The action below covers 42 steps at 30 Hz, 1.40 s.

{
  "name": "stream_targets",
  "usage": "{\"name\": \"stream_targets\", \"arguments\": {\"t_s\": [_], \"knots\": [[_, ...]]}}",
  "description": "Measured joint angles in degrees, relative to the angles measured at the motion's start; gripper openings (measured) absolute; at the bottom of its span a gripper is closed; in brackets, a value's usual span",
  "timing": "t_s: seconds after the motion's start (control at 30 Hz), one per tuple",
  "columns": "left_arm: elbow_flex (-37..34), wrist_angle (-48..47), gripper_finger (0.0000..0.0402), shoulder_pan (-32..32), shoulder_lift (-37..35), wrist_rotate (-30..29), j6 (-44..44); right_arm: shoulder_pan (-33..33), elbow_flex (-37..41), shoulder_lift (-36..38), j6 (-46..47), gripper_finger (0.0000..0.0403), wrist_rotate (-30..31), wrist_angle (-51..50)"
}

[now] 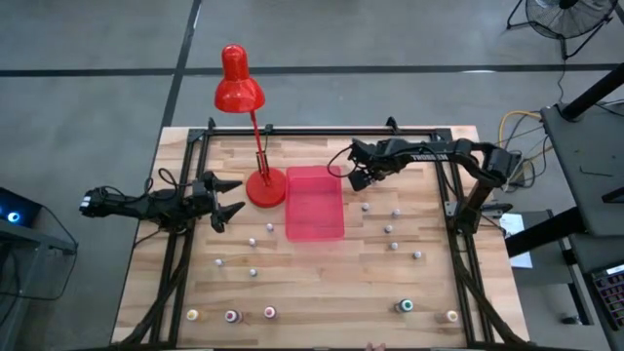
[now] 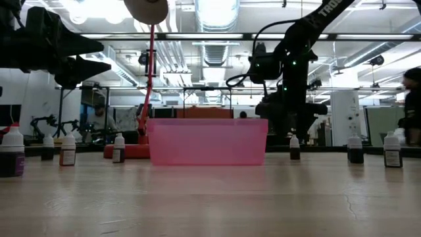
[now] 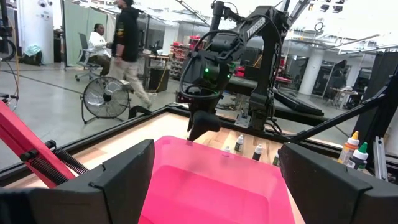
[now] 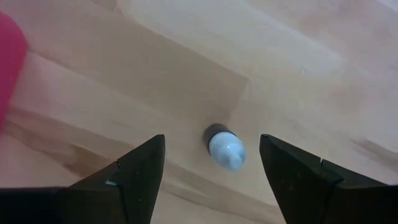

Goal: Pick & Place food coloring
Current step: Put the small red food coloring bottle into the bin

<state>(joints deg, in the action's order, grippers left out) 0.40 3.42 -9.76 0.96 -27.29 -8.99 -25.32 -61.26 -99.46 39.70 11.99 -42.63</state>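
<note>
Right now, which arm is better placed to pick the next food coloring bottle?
The right. Its open gripper hangs over a white-capped bottle standing between the fingers, beside the pink tray. The left gripper, also open, waits by the red lamp's base, with no bottle under it.

Table (image 1: pixel 322 283): pale wood, planked grain with light and tan strips, framed by black rails. Tray (image 1: pixel 315 203): translucent pink-red, plain. Lamp (image 1: pixel 246 117): red throughout, shade, stem and base. Food coloring bottles (image 1: pixel 390 230): mostly white-capped with dark bodies; along the near edge, caps or bodies showed yellow, pink, green and orange. Bottle below the right claw (image 4: pixel 211 180): pale bluish-white cap, black body (image 4: pixel 222 145). Left claw (image 1: pixel 232 195): black, as was the right
</note>
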Motion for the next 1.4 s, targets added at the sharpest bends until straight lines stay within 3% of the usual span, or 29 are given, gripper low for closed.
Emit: {"name": "stream_targets", "arguments": {"t_s": [0.63,1.4], "knots": [[0.0,0.0,0.0314,0.0,0.0,0.0,0.0,-0.5,1.7,0.0,-1.4,0.0210,-0.1,2.2],[0.0,0.0,0.0314,0.0,0.0,0.0,0.0,-0.5,2.3,0.0,-1.4,0.0078,-0.5,2.5]]}}
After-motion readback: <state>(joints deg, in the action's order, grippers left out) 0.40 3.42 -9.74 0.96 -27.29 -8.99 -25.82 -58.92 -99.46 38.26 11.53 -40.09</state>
